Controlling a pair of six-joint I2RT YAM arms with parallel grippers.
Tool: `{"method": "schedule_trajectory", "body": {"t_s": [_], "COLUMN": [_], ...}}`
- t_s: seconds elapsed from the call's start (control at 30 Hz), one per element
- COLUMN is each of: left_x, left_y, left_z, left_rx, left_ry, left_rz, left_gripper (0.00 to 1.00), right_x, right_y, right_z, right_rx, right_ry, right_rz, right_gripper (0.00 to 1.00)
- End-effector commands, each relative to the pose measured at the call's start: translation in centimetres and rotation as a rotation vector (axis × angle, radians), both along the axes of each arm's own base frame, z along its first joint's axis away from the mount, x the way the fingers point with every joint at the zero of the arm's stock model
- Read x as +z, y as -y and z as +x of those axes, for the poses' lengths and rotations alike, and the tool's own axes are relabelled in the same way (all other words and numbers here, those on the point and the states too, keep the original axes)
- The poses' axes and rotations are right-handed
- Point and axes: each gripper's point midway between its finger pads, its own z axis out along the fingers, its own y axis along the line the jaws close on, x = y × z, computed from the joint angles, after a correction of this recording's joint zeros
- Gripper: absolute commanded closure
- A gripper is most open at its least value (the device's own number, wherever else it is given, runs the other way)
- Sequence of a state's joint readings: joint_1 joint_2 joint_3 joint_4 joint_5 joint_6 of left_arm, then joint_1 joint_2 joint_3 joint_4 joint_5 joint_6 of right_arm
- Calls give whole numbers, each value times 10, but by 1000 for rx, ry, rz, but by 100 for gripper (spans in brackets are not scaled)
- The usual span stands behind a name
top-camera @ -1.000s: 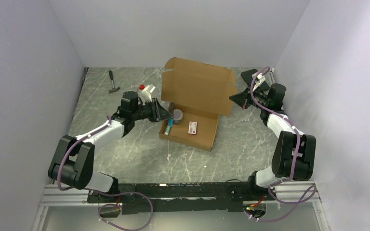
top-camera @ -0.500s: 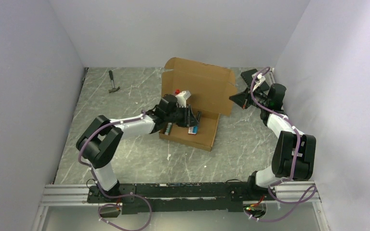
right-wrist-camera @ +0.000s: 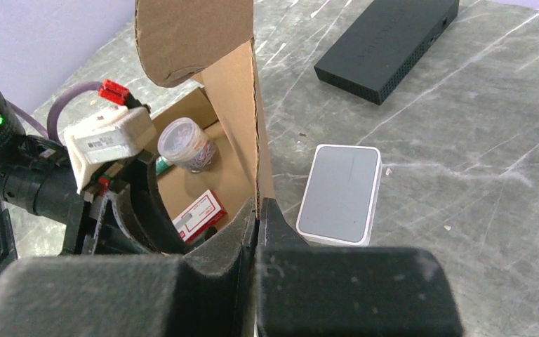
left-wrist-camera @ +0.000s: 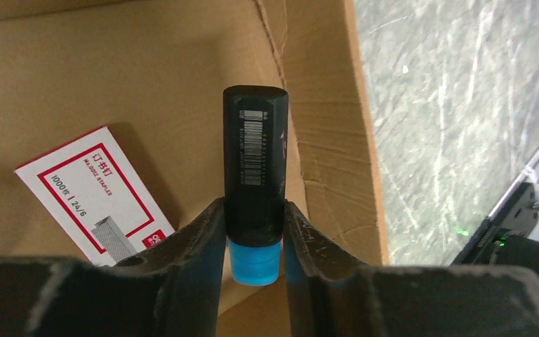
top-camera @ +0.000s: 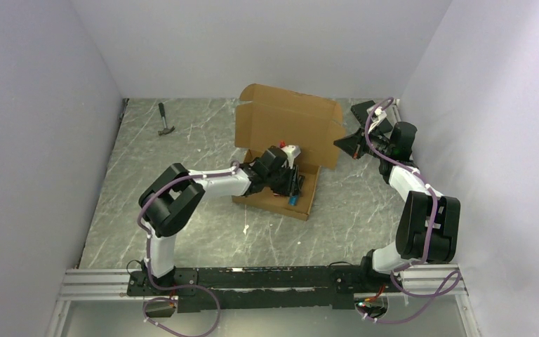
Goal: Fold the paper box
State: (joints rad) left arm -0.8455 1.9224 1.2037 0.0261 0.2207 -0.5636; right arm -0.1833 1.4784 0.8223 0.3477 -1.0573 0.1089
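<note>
Paper box of plain brown corrugated cardboard sits far-centre on the grey marbled table: walls up, lid not yet closed. Left tool grips a black blue-tipped marker above its floor; right tool pinches its flap.

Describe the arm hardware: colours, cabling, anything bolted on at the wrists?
Both the left arm and right arm have white link shells, bulky black joint housings and a purple cable looped alongside. Left gripper and right gripper are black, with matte, grainy fingers. The left wrist carries a white camera box with a barcode label and red connector.
</note>
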Motion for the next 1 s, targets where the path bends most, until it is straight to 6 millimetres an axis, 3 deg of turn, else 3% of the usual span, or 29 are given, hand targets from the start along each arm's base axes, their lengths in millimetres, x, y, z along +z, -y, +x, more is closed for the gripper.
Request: {"method": "schedule_trajectory", "body": {"t_s": [0.0, 0.3, 0.5, 0.63, 0.77, 0.97], "left_x": [7, 32, 68, 88, 101, 115], "left_y": [2, -5, -26, -64, -122, -204], "left_z": [7, 3, 1, 10, 23, 38], "left_rx": [23, 30, 64, 138, 247, 450], "left_ry": [36, 83, 193, 247, 220, 252], "left_rz": [38, 17, -32, -45, -147, -198], "left_gripper": [60, 49, 49, 49, 45, 23], "right_x": [23, 23, 23, 23, 23, 22], "right_y": [-6, -6, -6, -6, -6, -6], "right_z": [-2, -1, -2, -2, -2, -2], "right_rx": [46, 45, 45, 46, 45, 44], "right_ry": [90, 89, 89, 88, 88, 84], "right_rz": [-2, -3, -4, -2, -2, -1], "right_gripper": [100, 100, 100, 100, 100, 100]}}
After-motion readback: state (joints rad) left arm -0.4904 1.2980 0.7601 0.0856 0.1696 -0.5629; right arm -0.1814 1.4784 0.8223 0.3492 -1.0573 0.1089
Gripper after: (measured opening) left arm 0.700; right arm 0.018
